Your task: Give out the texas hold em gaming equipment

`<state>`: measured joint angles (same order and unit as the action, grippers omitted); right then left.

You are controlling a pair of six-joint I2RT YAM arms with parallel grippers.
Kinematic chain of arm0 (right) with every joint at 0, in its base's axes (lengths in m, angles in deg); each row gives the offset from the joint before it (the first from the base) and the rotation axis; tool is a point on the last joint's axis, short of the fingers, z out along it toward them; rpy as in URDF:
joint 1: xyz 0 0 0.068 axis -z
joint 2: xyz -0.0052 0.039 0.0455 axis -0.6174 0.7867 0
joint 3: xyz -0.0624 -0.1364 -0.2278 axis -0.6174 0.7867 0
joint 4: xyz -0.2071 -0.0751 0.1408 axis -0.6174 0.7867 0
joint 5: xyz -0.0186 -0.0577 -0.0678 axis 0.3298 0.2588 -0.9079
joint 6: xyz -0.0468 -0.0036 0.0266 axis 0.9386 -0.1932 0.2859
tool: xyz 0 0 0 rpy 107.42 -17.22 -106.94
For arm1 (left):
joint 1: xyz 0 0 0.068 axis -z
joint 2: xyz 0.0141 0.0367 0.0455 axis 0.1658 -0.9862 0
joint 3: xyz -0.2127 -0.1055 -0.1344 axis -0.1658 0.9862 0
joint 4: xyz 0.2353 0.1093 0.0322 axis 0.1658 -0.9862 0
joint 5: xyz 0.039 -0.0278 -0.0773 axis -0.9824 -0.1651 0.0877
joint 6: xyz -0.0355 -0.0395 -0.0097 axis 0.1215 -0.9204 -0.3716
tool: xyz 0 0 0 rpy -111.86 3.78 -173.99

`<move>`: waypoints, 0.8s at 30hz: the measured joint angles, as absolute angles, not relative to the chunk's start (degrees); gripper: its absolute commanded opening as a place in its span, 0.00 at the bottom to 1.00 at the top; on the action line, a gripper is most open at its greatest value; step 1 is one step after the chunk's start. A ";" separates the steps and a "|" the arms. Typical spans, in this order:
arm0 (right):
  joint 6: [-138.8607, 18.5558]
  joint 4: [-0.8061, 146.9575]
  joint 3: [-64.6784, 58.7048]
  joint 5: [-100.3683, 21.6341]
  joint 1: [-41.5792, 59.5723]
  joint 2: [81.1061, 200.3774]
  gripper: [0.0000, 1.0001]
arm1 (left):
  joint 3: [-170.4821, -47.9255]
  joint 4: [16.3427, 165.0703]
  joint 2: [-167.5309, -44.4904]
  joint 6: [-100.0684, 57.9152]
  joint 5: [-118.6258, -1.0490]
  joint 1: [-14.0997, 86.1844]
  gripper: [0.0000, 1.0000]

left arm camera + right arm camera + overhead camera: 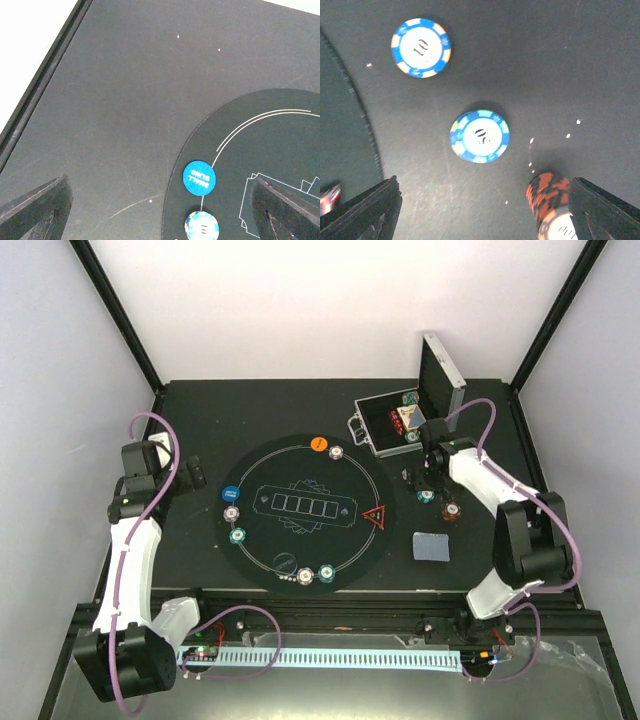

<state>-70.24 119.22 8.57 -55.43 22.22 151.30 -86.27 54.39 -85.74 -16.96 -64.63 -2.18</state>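
My right gripper [485, 220] is open above the table, right of the mat. A blue-and-green chip marked 50 [479, 136] lies ahead of its jaws, and a blue-and-orange chip marked 10 [421, 47] lies farther off. A red-and-black chip stack [551, 205] stands just inside the right finger [605, 210]. From above, my right gripper [432, 476] hovers by these chips [427, 494]. My left gripper [160, 215] is open and holds nothing. It hangs at the mat's left edge near the blue disc [199, 176] and a chip [202, 226].
The round mat [300, 465] carries an orange disc [318, 443], a red triangle marker [376, 517] and several chips along its rim. Grey-blue cards [432, 546] lie right of the mat. The open silver case [443, 375] stands at the back right.
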 measured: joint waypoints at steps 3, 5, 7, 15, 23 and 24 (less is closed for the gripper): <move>-69.46 117.69 8.46 -54.95 24.47 154.38 0.88 | -86.27 54.41 -85.74 -16.96 -64.61 -1.99 0.99; -68.65 117.32 7.90 -54.65 25.13 156.91 0.87 | -86.27 54.39 -85.74 -16.96 -64.61 -1.94 0.99; -68.12 117.08 6.91 -54.19 25.48 159.56 0.86 | -86.27 54.39 -85.74 -16.96 -64.61 -1.94 0.99; -66.22 116.07 4.14 -52.20 25.72 164.67 0.77 | -86.27 54.39 -85.74 -16.94 -64.59 -1.64 0.99; -65.87 116.10 4.07 -51.81 25.74 167.19 0.69 | -86.27 54.39 -85.74 -16.94 -64.28 -1.62 0.99; -65.81 116.12 4.05 -51.78 25.74 167.21 0.68 | -86.27 54.39 -85.74 -16.94 -64.24 -1.62 0.99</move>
<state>-65.81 116.12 4.05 -51.78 25.74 167.21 -86.27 54.39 -85.74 -16.94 -64.24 -1.62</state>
